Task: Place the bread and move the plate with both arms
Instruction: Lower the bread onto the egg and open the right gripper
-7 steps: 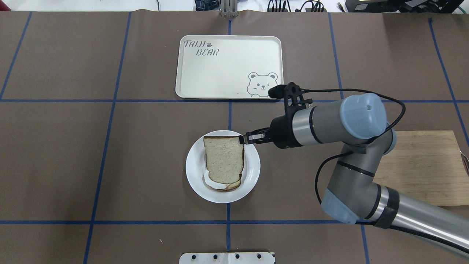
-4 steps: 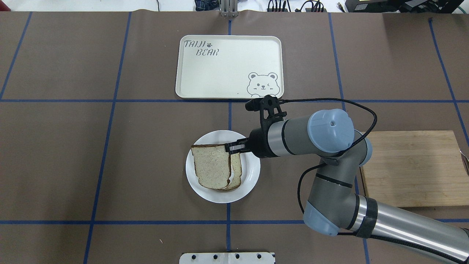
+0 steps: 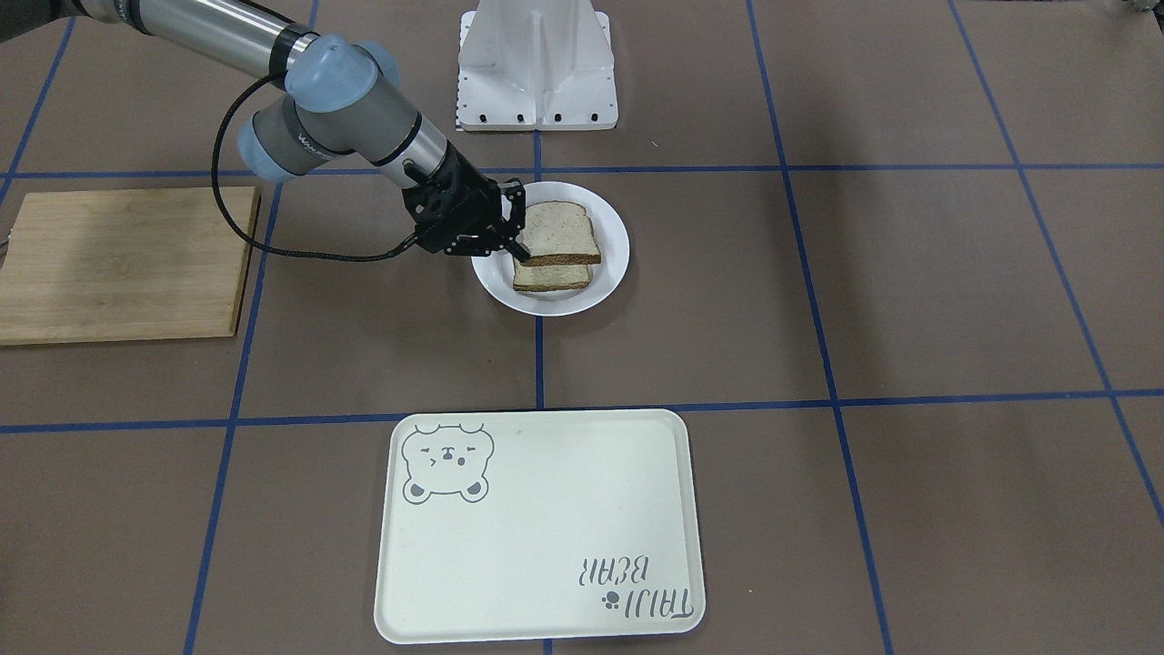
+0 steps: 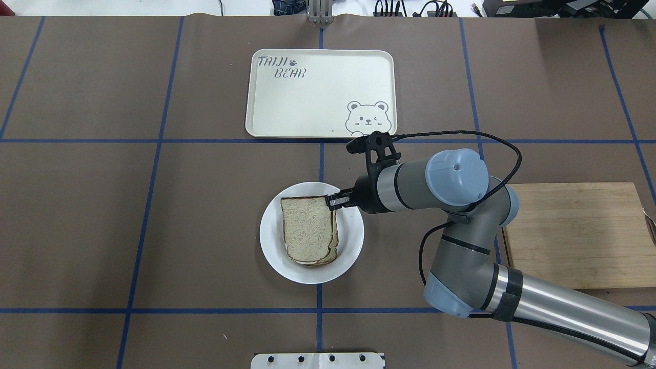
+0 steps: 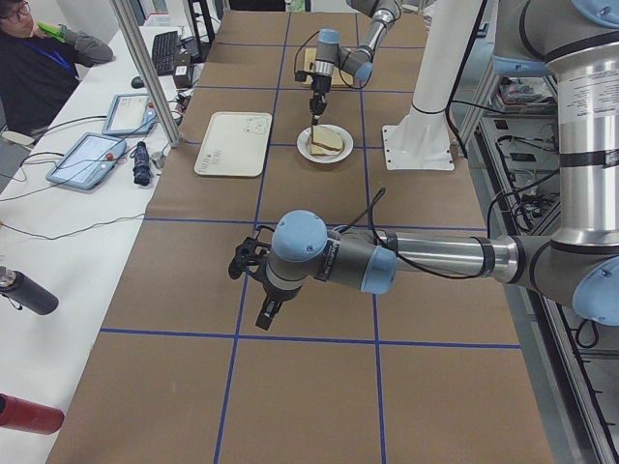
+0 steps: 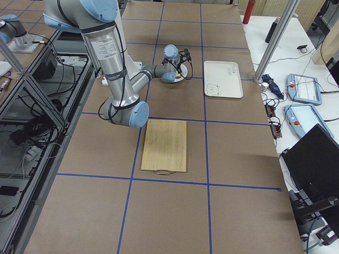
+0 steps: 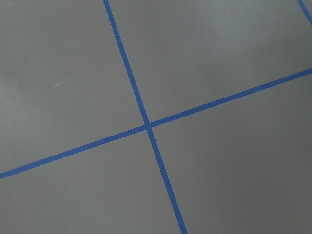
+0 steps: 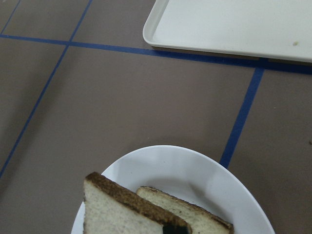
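— How far along?
— The bread (image 4: 307,225) lies over the lower slice (image 3: 550,278) on the plate (image 4: 352,241), mid-worktop and nearer the robot's edge. The right gripper (image 4: 332,201) is pinched on its corner. Letting go and moving the plate remain.
— Changes?
— The bread has swung back from the left and squared up. I cannot tell the left gripper's state.

The brown desk (image 4: 92,215), gridded in blue tape (image 4: 154,174), carries a white plate (image 4: 270,237) at centre, a cream tray (image 4: 318,97) at twelve o'clock from it, and a wooden board (image 4: 574,230) at three o'clock.
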